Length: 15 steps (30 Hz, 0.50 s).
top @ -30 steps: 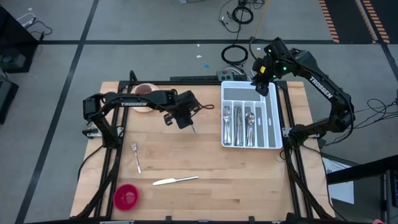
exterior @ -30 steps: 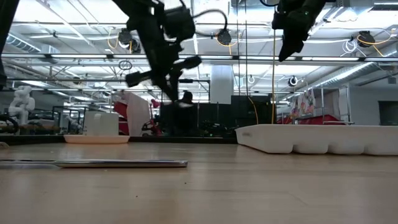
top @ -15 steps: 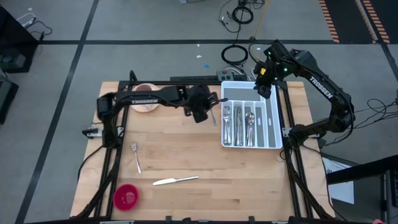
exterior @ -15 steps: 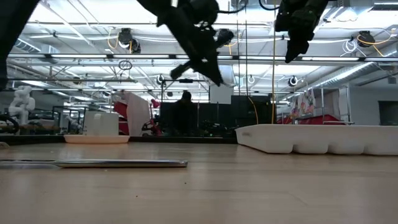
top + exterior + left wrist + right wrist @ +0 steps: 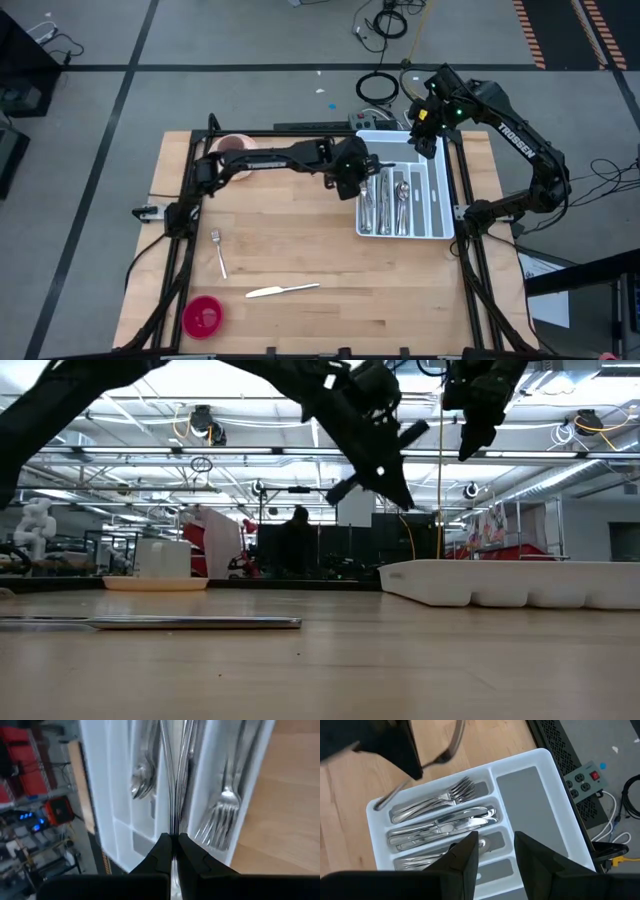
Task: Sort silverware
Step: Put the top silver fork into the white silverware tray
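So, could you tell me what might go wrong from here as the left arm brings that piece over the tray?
1. The left end effector pinches a slim utensil partway along; it could slip or swing.
2. It hangs over the white tray by the forks and knives; a drop might land in the wrong slot.
3. The right end effector hovers nearby; the arms could crowd.

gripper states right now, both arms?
Left gripper: shut on a piece of silverware, over the white tray.
Right gripper: open, empty, hovering above the tray's far end.
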Each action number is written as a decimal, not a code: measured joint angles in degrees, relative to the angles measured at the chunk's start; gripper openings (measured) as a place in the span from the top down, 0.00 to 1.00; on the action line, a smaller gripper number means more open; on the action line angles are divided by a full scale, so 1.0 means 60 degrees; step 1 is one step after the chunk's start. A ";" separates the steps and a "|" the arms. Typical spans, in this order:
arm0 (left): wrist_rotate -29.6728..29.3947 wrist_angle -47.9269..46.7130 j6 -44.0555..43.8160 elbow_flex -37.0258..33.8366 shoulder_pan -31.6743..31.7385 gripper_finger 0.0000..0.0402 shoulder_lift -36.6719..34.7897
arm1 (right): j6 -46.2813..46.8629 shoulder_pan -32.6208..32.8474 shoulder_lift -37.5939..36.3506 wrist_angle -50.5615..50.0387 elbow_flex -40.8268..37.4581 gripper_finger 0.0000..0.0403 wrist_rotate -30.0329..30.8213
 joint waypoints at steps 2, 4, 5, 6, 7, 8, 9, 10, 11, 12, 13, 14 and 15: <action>0.0009 -0.0048 0.0370 0.0028 -0.0021 0.98 0.0215 | -0.0047 0.0000 0.0000 0.0002 0.0000 0.71 -0.0017; 0.0011 -0.0088 0.0698 0.0025 -0.0053 0.98 0.0440 | -0.0049 0.0000 0.0000 0.0002 0.0000 0.71 -0.0032; 0.0011 -0.0111 0.0738 0.0019 -0.0070 0.98 0.0535 | -0.0049 0.0000 0.0000 0.0005 0.0000 0.71 -0.0034; 0.0012 -0.0094 0.0751 0.0017 -0.0092 0.98 0.0628 | -0.0049 0.0000 0.0000 0.0004 0.0000 0.71 -0.0039; 0.0013 -0.0090 0.0791 0.0017 -0.0105 0.98 0.0687 | -0.0049 0.0000 0.0000 0.0006 0.0000 0.71 -0.0038; 0.0022 -0.0084 0.0857 0.0017 -0.0123 0.98 0.0762 | -0.0043 0.0000 0.0000 0.0006 0.0000 0.71 -0.0039; 0.0019 -0.0070 0.0995 0.0017 -0.0148 0.98 0.0816 | -0.0035 0.0000 0.0000 0.0006 0.0000 0.71 -0.0045; 0.0018 -0.0064 0.1104 0.0017 -0.0174 0.98 0.0875 | -0.0013 0.0000 0.0000 0.0006 0.0000 0.71 -0.0060; 0.0018 -0.0071 0.1232 0.0017 -0.0209 0.98 0.0909 | -0.0009 0.0000 0.0000 0.0007 0.0000 0.71 -0.0102; 0.0014 -0.0093 0.1248 0.0013 -0.0254 0.98 0.0923 | -0.0013 0.0000 0.0000 0.0006 0.0000 0.71 -0.0221; 0.0018 -0.0093 0.1236 0.0003 -0.0308 0.98 0.0923 | -0.0017 0.0000 0.0000 0.0006 0.0000 0.71 -0.0353; 0.0042 -0.0083 0.1225 0.0003 -0.0352 0.98 0.0919 | -0.0017 -0.0003 0.0000 0.0009 0.0000 0.71 -0.0476; 0.0067 -0.0058 0.1228 -0.0005 -0.0385 0.98 0.0909 | -0.0014 0.0000 0.0000 0.0009 0.0000 0.71 -0.0555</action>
